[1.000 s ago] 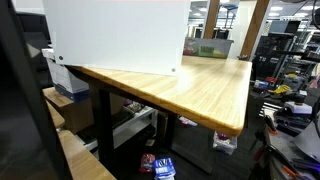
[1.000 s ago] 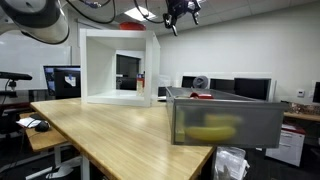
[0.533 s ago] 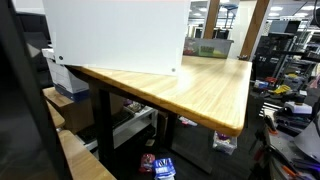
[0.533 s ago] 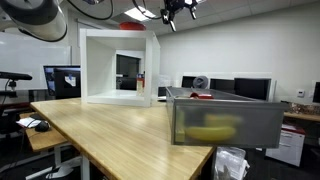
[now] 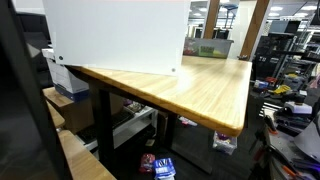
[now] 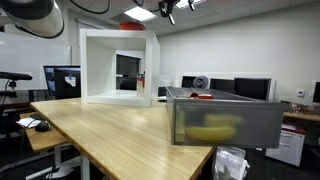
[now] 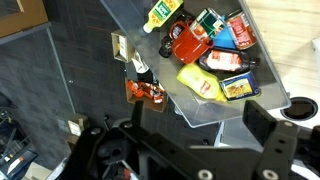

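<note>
Laboratory workspace: a wooden surface (image 5: 205, 85) stands among rows of monitors (image 6: 252, 88), ceiling light panels (image 6: 138, 13) and a white open-sided enclosure (image 6: 116, 66), with cluttered equipment racks (image 5: 283, 55) behind.

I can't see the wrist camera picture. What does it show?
Looking down from high above, the open gripper hangs over a see-through bin holding a yellow squeeze bottle, a red mug, a blue box and more. Grey carpet shows on the left.
</note>
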`<state>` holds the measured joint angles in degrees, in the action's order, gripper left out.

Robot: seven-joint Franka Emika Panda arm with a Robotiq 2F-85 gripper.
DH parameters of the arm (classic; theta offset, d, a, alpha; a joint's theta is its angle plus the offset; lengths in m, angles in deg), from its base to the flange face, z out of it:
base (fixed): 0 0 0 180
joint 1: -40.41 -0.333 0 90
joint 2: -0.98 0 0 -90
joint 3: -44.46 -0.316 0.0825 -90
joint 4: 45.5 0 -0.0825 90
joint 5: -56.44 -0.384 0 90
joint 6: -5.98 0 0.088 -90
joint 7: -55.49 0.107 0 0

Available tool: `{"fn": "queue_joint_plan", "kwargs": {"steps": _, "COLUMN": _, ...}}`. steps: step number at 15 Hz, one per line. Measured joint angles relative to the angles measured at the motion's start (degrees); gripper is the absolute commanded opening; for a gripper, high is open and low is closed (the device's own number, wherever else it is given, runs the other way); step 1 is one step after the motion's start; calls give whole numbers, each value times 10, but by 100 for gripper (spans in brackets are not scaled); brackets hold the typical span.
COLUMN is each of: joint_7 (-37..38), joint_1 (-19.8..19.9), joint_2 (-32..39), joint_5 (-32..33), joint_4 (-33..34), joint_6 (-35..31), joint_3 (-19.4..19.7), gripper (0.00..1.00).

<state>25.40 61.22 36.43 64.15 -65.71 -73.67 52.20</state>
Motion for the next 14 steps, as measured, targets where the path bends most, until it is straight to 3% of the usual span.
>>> {"fn": "queue_joint_plan", "kwargs": {"steps": 14, "joint_7": 18, "joint_1": -3, "joint_2": -10, "joint_5": 0, "joint_4": 0, "joint_6": 0, "joint_3": -2, "gripper": 100}}
